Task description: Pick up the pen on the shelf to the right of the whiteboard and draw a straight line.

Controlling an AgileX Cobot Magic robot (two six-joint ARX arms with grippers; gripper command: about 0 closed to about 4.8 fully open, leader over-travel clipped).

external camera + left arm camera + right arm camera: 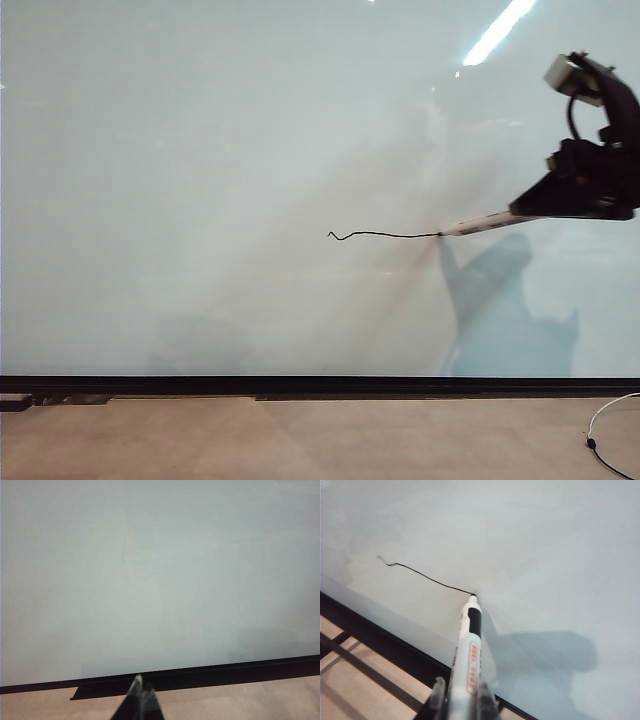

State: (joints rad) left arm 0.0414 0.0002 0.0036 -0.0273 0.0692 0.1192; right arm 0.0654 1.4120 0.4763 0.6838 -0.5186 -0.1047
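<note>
Pale, glossy whiteboard (200, 150) fills nearly all of the exterior view, with a black strip along its bottom edge and a tan floor below. My right gripper (465, 700) enters from the right edge of that view, clamped on the pen (469, 652), whose black tip touches the board at the right end of the thin, slightly wavy line (385, 235) just right of centre. My left gripper (141, 700) sits low near the strip, its 2 fingers pressed together on nothing.
</note>
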